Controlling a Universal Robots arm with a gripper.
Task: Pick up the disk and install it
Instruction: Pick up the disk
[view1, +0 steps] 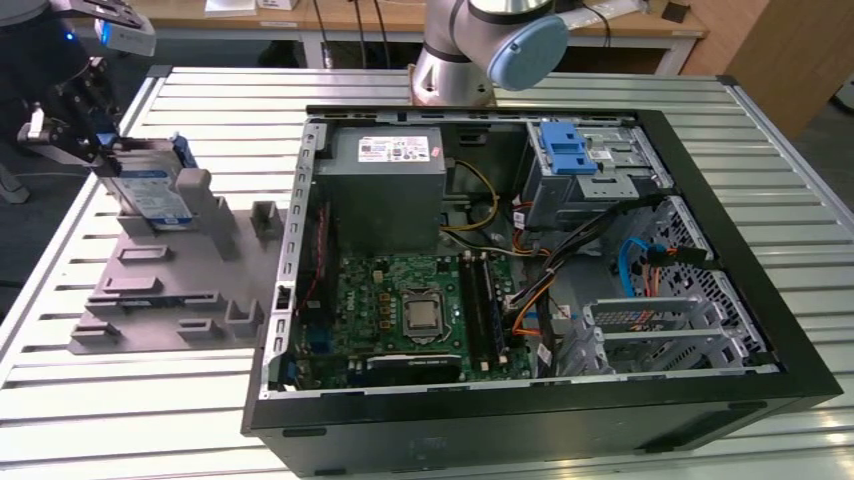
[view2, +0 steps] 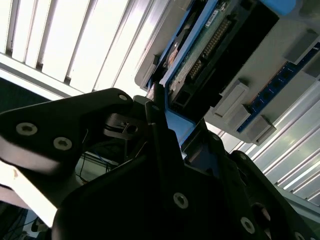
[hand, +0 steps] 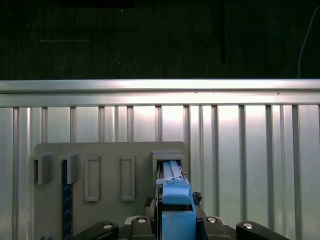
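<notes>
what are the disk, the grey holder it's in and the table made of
Disk: silver body with a metallic sheen, likely metal; its blue frame looks like plastic. Holder: flat matte grey, probably plastic. Table: bright ribbed slats that reflect light, probably bare aluminium.

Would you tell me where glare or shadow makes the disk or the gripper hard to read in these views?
Second wrist view: the table slats glare to white, and the gripper is a near-black mass against them. First wrist view: bright bands on the slats, darkness beyond the table edge, yet the disk is evenly lit. Exterior view: the disk reads plainly, but the dark gripper blends into the dark background.
</notes>
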